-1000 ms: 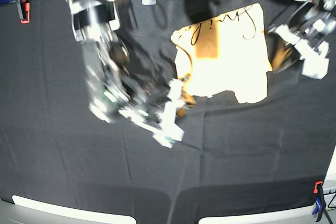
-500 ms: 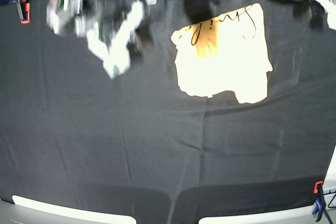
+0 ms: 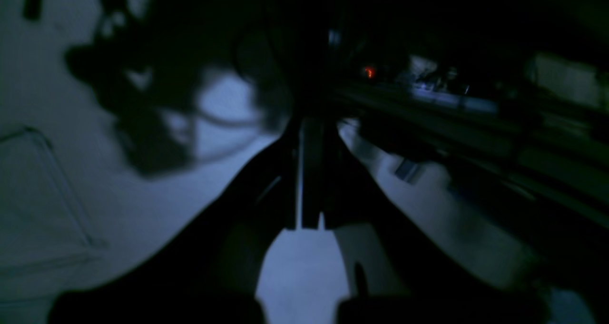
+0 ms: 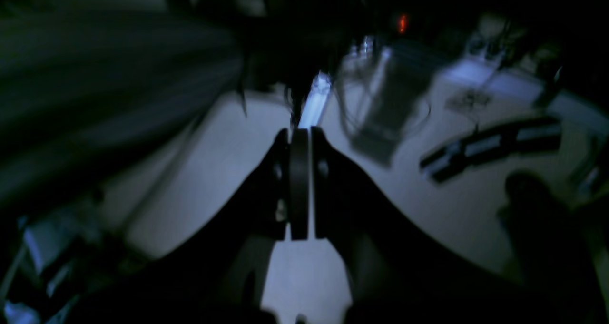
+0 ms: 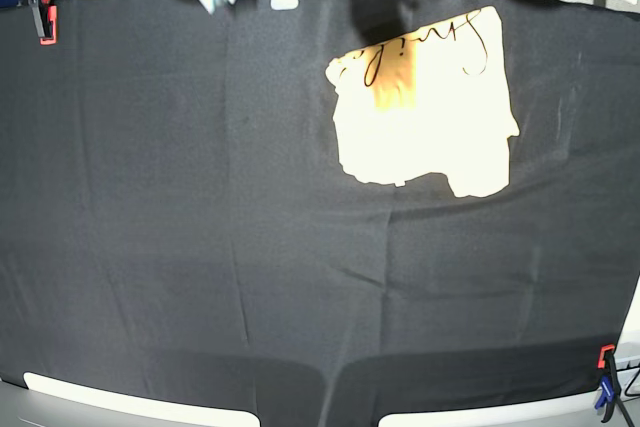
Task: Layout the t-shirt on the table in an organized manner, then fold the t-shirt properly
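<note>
At the near edge of the base view there are two white edge strips (image 5: 140, 402), and at the near right corner stands one small red-topped clamp with a blue body (image 5: 606, 379). From there the wide flat table covered with black cloth (image 5: 200, 247) reaches to the far side, with some soft creases in the cloth. One pale yellow short-sleeved t-shirt (image 5: 425, 107) lies on this table, in the far right part, folded into a compact, roughly square shape; it is very bright from the light, and a darker orange patch is near its far edge. On its far part there are dark curved lines, which I cannot read. No gripper touches the t-shirt. At the far left corner there is a second red clamp (image 5: 45, 12), so two clamps in total. Both arms are at the far rim of the table, almost out of the base view. The left wrist view is dark and blurred, and the left gripper (image 3: 304, 171) shows its two fingers pressed together with nothing between them. In the right wrist view the right gripper (image 4: 299, 191) is also clenched, its two fingers meeting with nothing held. Behind both grippers only pale, blurred surfaces and dark cables are seen, and I cannot tell more.
</note>
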Robot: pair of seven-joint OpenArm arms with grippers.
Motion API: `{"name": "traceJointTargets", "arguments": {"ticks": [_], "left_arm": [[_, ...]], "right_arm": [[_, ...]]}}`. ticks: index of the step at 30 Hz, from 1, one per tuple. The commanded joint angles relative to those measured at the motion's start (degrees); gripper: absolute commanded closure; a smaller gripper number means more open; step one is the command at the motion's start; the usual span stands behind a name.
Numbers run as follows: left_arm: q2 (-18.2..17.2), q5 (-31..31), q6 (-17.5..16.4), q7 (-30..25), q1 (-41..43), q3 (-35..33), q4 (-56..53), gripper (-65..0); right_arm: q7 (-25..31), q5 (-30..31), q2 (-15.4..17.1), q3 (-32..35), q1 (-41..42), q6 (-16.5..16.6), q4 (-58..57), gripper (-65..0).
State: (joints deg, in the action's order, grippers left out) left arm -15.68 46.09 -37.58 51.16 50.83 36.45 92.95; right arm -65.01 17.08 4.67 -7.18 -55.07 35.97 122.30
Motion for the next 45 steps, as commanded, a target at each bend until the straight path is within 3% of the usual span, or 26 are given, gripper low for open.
{"name": "traceJointTargets", "arguments": {"ticks": [1, 6, 10, 15, 18, 23, 27, 29, 34, 37, 45], "left_arm": [[-0.4, 0.5, -1.0, -0.2, 0.3, -0.8, -2.3, 0.0], [-0.4, 0.2, -1.7, -3.8, -5.7, -6.8, -19.8, 0.0], [-0.4, -9.8, -1.7, -12.4, -12.4, -11.3, -34.1, 0.0], [-0.2, -19.3, -1.7, -26.0, -19.4, -17.2, -47.3, 0.0], [1.0, -24.7, -1.7, -32.6, -22.2, -18.7, -51.6, 0.0], [5.4, -36.1, -1.5, -43.0, -23.7, -18.7, -54.4, 0.0], [9.0, -44.2, -1.3, -51.6, -23.9, -18.6, -54.7, 0.0], [10.5, -46.7, 1.8, -52.7, -24.2, -18.7, -54.8, -1.3], [12.2, -47.1, 14.6, -52.9, -24.3, -18.7, -54.8, -2.7], [11.8, -47.1, 16.0, -52.9, -24.4, -18.6, -54.8, -2.7], [12.0, -43.0, 16.2, -53.0, -24.8, -18.6, -54.9, -2.7]], "right_arm": [[0.2, -0.7, 0.5, 0.1, -1.4, 0.2, -0.3, 0.0], [0.8, -2.4, 1.1, 0.1, -1.2, 0.2, -9.0, 0.0], [2.8, -2.4, 1.5, 0.1, 2.9, 0.2, -19.2, 0.0], [9.9, -2.4, 4.7, 0.1, 12.2, 0.0, -39.0, 0.0], [19.2, -3.6, 7.4, 0.5, 19.5, 0.0, -55.0, 0.0], [36.1, -19.0, 11.8, 4.5, 32.1, -0.5, -83.4, 0.0], [46.6, -23.9, 13.4, 8.8, 39.5, -2.3, -99.3, 0.0], [48.5, -24.4, 13.0, 10.5, 41.3, -3.6, -102.3, 0.0], [50.2, -24.4, 10.6, 13.1, 41.7, -8.3, -101.7, 0.0], [51.4, -24.4, 9.1, 13.2, 41.7, -11.5, -101.4, 0.0], [51.6, -24.0, 8.2, 13.2, 41.8, -11.8, -100.6, 0.0]]}}
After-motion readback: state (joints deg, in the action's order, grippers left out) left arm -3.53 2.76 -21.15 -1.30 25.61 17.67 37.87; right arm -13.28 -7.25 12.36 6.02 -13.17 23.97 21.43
